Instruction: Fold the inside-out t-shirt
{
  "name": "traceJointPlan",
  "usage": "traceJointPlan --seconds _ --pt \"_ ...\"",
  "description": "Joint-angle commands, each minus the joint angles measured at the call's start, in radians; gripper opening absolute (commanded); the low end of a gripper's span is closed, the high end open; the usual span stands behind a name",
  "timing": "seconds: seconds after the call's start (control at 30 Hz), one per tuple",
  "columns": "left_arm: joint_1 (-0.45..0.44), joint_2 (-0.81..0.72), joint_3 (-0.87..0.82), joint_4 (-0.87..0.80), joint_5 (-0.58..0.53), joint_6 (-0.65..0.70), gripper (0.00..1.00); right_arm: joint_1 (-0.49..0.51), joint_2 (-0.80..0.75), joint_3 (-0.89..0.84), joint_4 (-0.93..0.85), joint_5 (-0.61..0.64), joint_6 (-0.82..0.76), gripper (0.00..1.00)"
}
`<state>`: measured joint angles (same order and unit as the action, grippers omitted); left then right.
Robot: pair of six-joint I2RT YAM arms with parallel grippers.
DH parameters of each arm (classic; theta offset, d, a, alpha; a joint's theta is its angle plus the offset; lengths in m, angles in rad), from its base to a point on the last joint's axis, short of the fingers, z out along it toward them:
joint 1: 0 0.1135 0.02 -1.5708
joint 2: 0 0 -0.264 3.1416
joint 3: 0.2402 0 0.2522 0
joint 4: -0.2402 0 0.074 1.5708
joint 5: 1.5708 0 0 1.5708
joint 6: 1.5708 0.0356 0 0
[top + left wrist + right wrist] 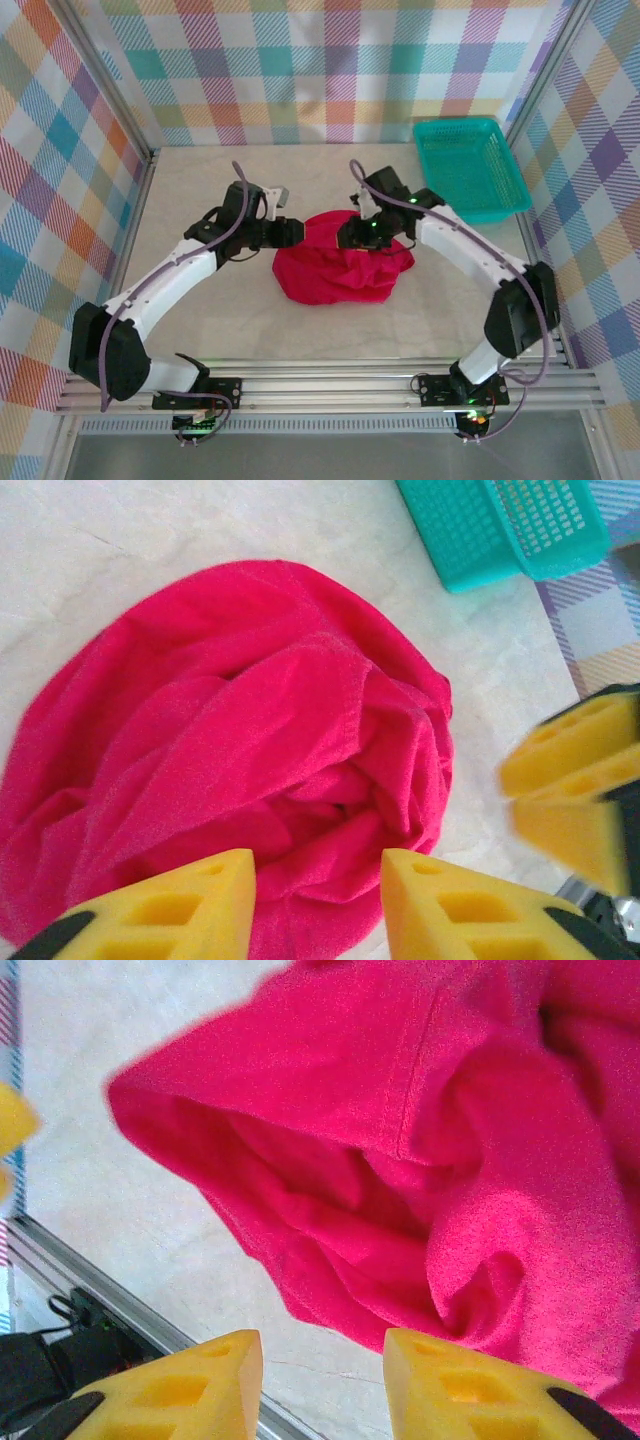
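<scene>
"Yellow foam on your fingertips (190,900), I see. How do your hands stand?"

"My left gripper (318,880) has its two pads apart, and nothing is between them. They hang well above the edge of the inside-out t-shirt (250,760). My right gripper (322,1360) is the same: pads apart, holding nothing, with the cloth well below the tips and bare table (200,320) under the gap."

"And where is the shirt?"

"It lies in a crumpled red heap in the middle of the table, below my two hands. From above, my left hand is at the far left edge of the heap and my right hand near the middle of the far edge. Both hang well above the cloth and do not touch it. A stitched hem (410,1080) shows before my right wrist, and the folds under it open like a pocket."

"What is around?"

"A teal plastic basket (470,165) stands at the far right corner, well apart from the shirt. Checked walls (330,70) in many colours close the table on three sides. A metal rail (320,385) runs along the near edge, where my arms are bolted."
</scene>
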<state>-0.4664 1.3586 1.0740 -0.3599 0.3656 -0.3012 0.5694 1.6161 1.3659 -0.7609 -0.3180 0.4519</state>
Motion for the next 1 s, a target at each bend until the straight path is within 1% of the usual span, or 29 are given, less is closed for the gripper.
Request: traceJointPlan --seconds 0.0,0.1,0.17,0.23,0.27,0.3,0.33,0.37,0.43,0.47,0.6,0.7,0.73,0.77,0.8,0.9,0.93,0.97 --pt "-0.003 0.024 -0.030 0.024 0.036 -0.027 0.34 0.003 0.098 -0.009 0.040 -0.009 0.028 0.44" --pt "-0.006 0.046 -0.046 0.042 0.031 -0.053 0.35 0.003 0.176 0.029 0.034 0.072 0.018 0.51" --pt "-0.013 0.066 -0.061 0.073 0.029 -0.074 0.39 0.003 0.228 0.052 0.032 0.116 0.014 0.56" --pt "-0.024 0.102 -0.063 0.135 0.022 -0.097 0.42 0.003 0.264 0.065 0.041 0.151 0.020 0.57" --pt "-0.030 0.127 -0.058 0.152 0.024 -0.109 0.43 0.003 0.275 0.063 0.056 0.164 0.027 0.56" --pt "-0.036 0.150 -0.053 0.168 0.024 -0.118 0.44 0.003 0.283 0.061 0.067 0.172 0.037 0.52" --pt "-0.041 0.177 -0.048 0.189 0.024 -0.127 0.44 0.003 0.291 0.061 0.076 0.178 0.043 0.43" --pt "-0.044 0.209 -0.041 0.209 0.024 -0.136 0.44 0.003 0.295 0.059 0.082 0.180 0.051 0.29" --pt "-0.044 0.275 -0.020 0.233 0.023 -0.148 0.45 0.003 0.284 0.050 0.085 0.159 0.055 0.08" --pt "-0.044 0.311 -0.006 0.237 0.020 -0.148 0.45 0.003 0.266 0.036 0.089 0.143 0.056 0.01" --pt "-0.044 0.437 0.059 0.239 0.019 -0.136 0.48 0.003 0.144 -0.049 0.110 0.095 0.022 0.00" --pt "-0.045 0.486 0.086 0.263 0.025 -0.146 0.50 0.002 0.031 -0.147 0.192 0.018 -0.015 0.00" --pt "-0.044 0.499 0.092 0.268 0.028 -0.150 0.48 0.003 -0.004 -0.174 0.232 -0.014 -0.024 0.00" --pt "-0.044 0.510 0.101 0.272 0.031 -0.154 0.44 0.000 -0.045 -0.218 0.280 -0.037 -0.027 0.00" --pt "-0.044 0.519 0.109 0.271 0.036 -0.156 0.37 0.001 -0.084 -0.261 0.325 -0.055 -0.031 0.00" --pt "-0.042 0.511 0.132 0.242 0.048 -0.150 0.06 -0.006 -0.152 -0.331 0.379 -0.049 -0.030 0.00" --pt "-0.041 0.495 0.137 0.228 0.049 -0.148 0.01 -0.013 -0.158 -0.340 0.376 -0.039 -0.032 0.00" --pt "-0.040 0.471 0.143 0.210 0.044 -0.145 0.00 -0.023 -0.158 -0.345 0.369 -0.026 -0.035 0.00"
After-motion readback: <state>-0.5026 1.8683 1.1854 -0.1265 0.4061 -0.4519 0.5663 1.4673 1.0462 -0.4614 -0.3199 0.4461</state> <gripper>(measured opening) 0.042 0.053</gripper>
